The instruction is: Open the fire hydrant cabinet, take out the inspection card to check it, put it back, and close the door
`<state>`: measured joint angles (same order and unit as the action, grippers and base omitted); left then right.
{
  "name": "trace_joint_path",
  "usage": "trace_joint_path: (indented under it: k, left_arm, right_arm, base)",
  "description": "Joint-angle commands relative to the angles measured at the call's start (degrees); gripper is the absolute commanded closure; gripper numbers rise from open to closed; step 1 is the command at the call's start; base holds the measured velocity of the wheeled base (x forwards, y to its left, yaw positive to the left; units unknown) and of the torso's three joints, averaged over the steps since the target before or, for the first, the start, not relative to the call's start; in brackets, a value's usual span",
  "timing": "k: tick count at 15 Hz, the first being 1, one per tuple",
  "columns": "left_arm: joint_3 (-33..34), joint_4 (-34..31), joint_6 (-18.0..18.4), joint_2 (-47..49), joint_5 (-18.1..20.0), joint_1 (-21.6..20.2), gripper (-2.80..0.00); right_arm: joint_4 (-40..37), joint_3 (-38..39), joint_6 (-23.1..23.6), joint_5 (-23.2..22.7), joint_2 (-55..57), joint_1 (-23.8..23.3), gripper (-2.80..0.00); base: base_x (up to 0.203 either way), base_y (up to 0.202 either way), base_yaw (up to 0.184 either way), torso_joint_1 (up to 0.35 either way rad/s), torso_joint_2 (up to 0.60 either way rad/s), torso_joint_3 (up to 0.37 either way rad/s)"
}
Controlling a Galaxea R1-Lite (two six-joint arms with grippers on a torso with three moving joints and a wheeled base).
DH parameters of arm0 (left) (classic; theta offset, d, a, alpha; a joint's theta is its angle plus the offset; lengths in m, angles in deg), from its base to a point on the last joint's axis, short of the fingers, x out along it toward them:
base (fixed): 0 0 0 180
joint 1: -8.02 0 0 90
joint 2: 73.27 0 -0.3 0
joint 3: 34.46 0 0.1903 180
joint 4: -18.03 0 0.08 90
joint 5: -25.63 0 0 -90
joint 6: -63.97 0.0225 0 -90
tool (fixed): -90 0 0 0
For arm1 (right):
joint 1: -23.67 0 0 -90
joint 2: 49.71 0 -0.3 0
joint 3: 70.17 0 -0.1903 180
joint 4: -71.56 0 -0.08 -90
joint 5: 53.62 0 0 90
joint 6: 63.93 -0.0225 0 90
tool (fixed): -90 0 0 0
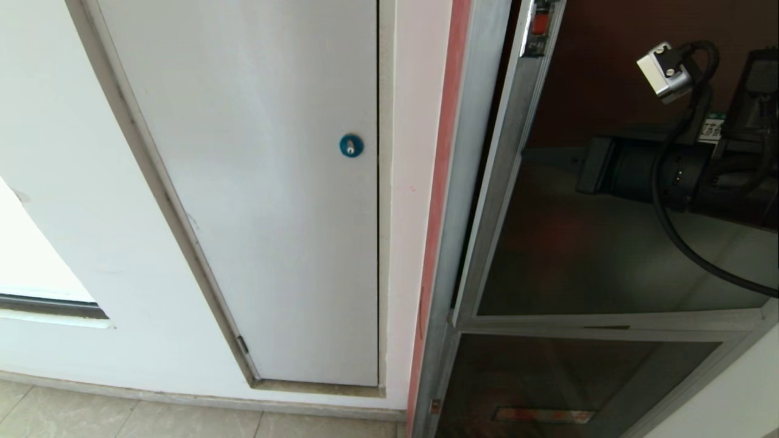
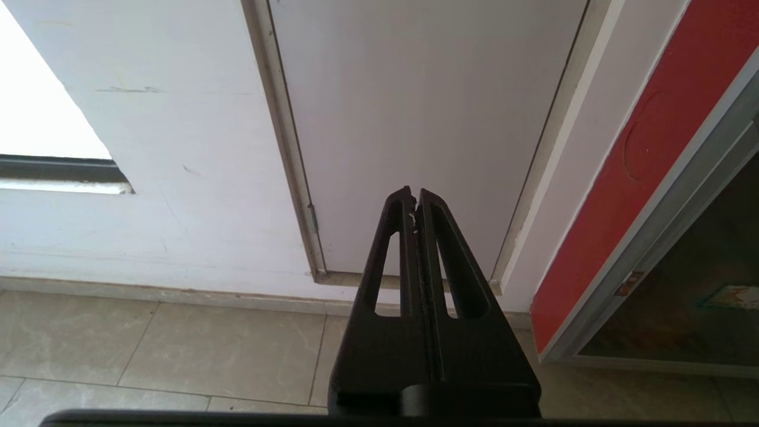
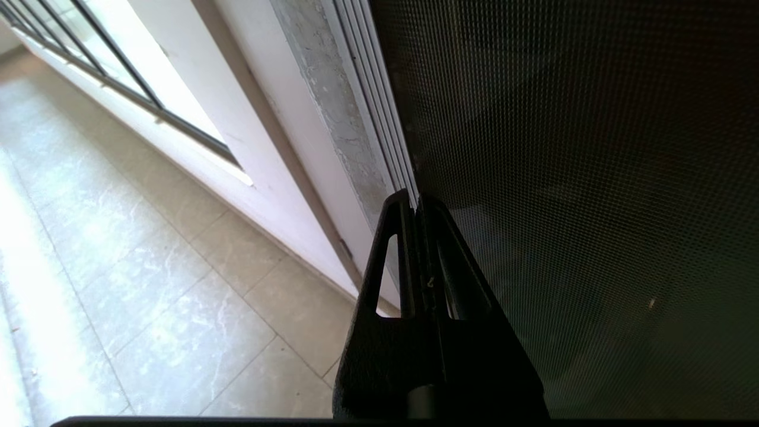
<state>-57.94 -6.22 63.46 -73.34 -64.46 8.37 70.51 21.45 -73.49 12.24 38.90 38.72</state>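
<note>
Against the door's silver frame edge, the right gripper sits clenched, empty — left gripper clenched too, left of that door.

We are looking at a plain white panel door with a round blue lock, sitting in a white wall. Beige floor tiles are running below, and a window is letting daylight in.
</note>
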Motion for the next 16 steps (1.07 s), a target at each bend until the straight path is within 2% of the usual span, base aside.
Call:
trace_joint_path:
  k: [1, 4, 6, 10, 16]
  left_arm:
    - [0.0, 0.0, 0.0, 0.1, 0.0, 0.0, 0.0]
    - [0.0, 0.0, 0.0, 0.1, 0.0, 0.0, 0.0]
    - [0.0, 0.0, 0.0, 0.1, 0.0, 0.0, 0.0]
    - [0.0, 0.0, 0.0, 0.1, 0.0, 0.0, 0.0]
    - [0.0, 0.0, 0.0, 0.1, 0.0, 0.0, 0.0]
  right_arm:
    - [0.7, -0.6, 0.0, -0.2, 1.8, 0.4, 0.0]
    - [0.8, -2.6, -0.1, -0.1, 3.2, 1.7, 0.0]
    - [0.8, -4.4, -0.1, 2.0, 4.7, 2.8, 0.0]
    - [0.7, -4.2, -0.1, 2.4, 4.2, 4.8, 0.0]
    - [0.8, -4.8, 0.1, 6.1, 4.7, 4.7, 0.0]
  base:
    - [0.0, 0.0, 0.0, 0.0, 0.0, 0.0]
    - [0.0, 0.0, 0.0, 0.0, 0.0, 0.0]
    - [0.0, 0.0, 0.0, 0.0, 0.0, 0.0]
    - [0.0, 0.0, 0.0, 0.0, 0.0, 0.0]
    - [0.0, 0.0, 0.0, 0.0, 0.0, 0.0]
